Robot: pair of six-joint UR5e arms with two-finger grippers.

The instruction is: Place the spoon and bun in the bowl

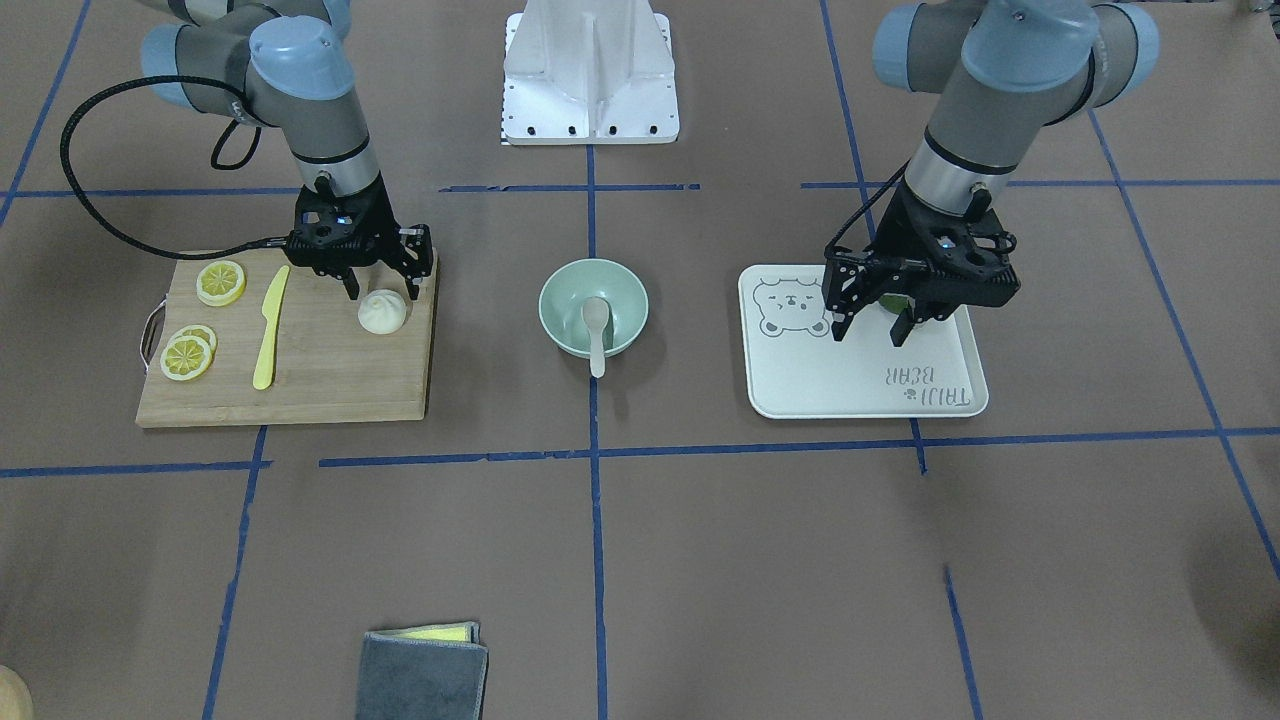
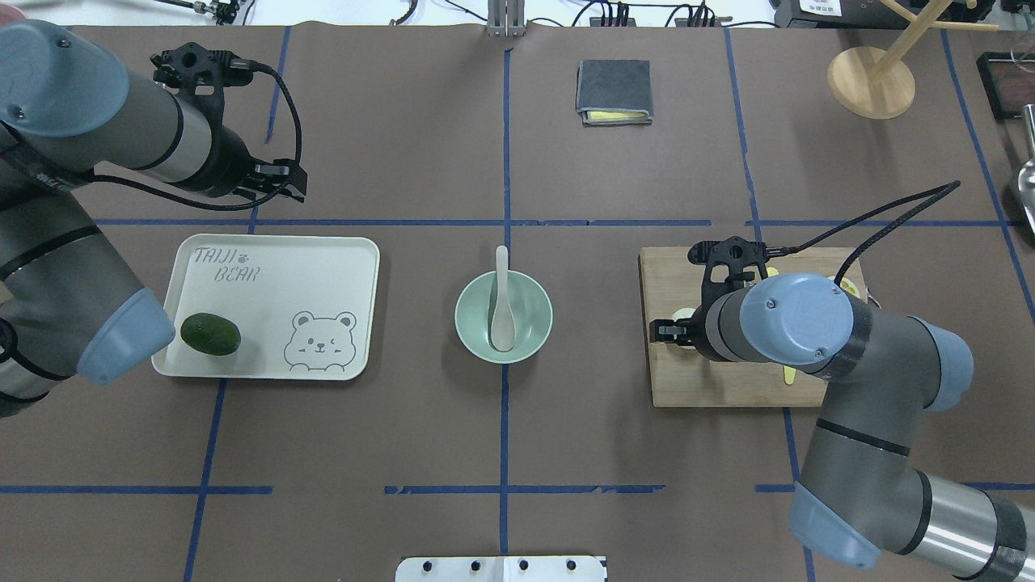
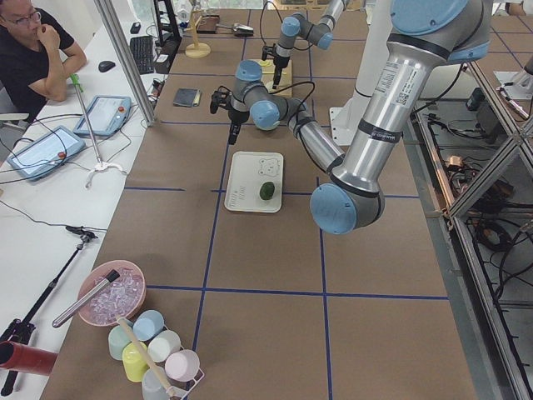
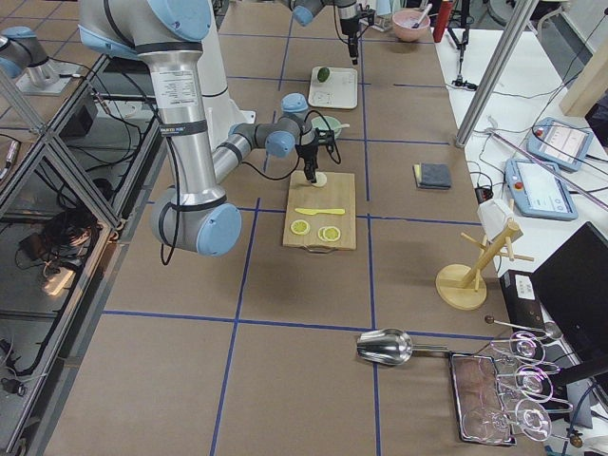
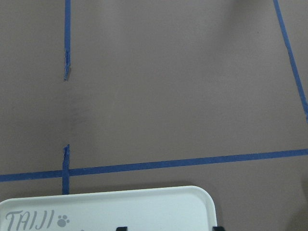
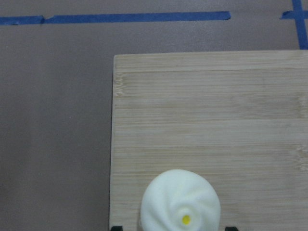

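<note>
The off-white spoon (image 1: 596, 330) lies in the mint-green bowl (image 1: 560, 290) at the table's middle, scoop inside and handle over the rim. Both show in the overhead view, the spoon (image 2: 501, 299) in the bowl (image 2: 469, 323). The white pleated bun (image 1: 382, 312) sits on the wooden cutting board (image 1: 330, 380). My right gripper (image 1: 383, 292) is open, with one finger on each side of the bun. The right wrist view shows the bun (image 6: 180, 199) between the two fingertips. My left gripper (image 1: 868, 328) is open and empty above the white bear tray (image 1: 860, 385).
A green avocado (image 2: 210, 334) lies on the tray (image 2: 307, 267). Lemon slices (image 1: 221, 282) and a yellow plastic knife (image 1: 270, 325) lie on the cutting board. A folded grey cloth (image 1: 425, 670) lies near the far edge. A wooden stand (image 2: 872, 81) stands at the far right.
</note>
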